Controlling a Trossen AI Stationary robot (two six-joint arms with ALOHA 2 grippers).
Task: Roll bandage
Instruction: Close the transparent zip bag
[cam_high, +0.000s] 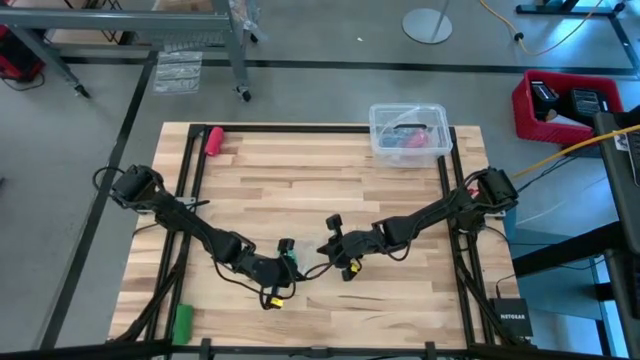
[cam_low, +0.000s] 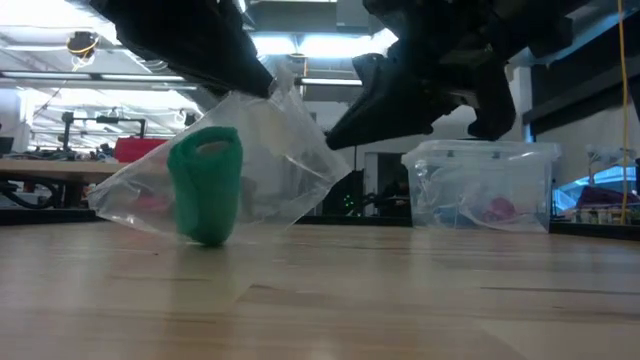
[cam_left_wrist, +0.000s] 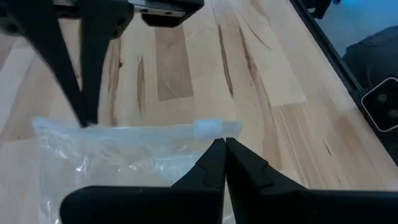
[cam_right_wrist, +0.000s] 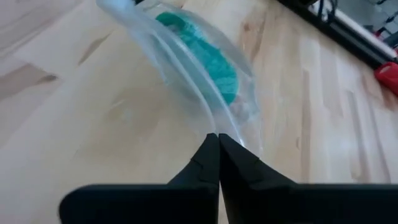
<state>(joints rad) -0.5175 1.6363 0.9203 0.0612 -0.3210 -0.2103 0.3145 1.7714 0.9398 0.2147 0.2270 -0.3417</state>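
Observation:
The bandage (cam_low: 206, 184) is a compact teal-green roll inside a clear plastic zip bag (cam_low: 270, 160), which hangs between my two grippers at the table's middle near side. It also shows through the bag in the right wrist view (cam_right_wrist: 208, 59) and in the high view (cam_high: 291, 262). My left gripper (cam_left_wrist: 224, 148) is shut on the bag. My right gripper (cam_right_wrist: 218, 142) is shut on it too, and its fingers (cam_left_wrist: 84, 68) show in the left wrist view. The roll sits at the bag's bottom. I cannot tell whether the bag touches the table. My left gripper pinches the bag's top edge at the zip strip (cam_left_wrist: 214, 129) between its two fingers. The bag hangs below them with the roll low in it. My right gripper pinches another part of the bag's upper edge (cam_right_wrist: 214, 124) between its two fingers. The bag's clear wall runs away from the fingers, drawn out toward the left gripper.
A clear lidded container (cam_high: 408, 132) stands at the table's far right. A pink-red roll (cam_high: 213, 138) lies at the far left. A small bright-green roll (cam_high: 182, 320) lies at the near left. Bare wood lies around the bag.

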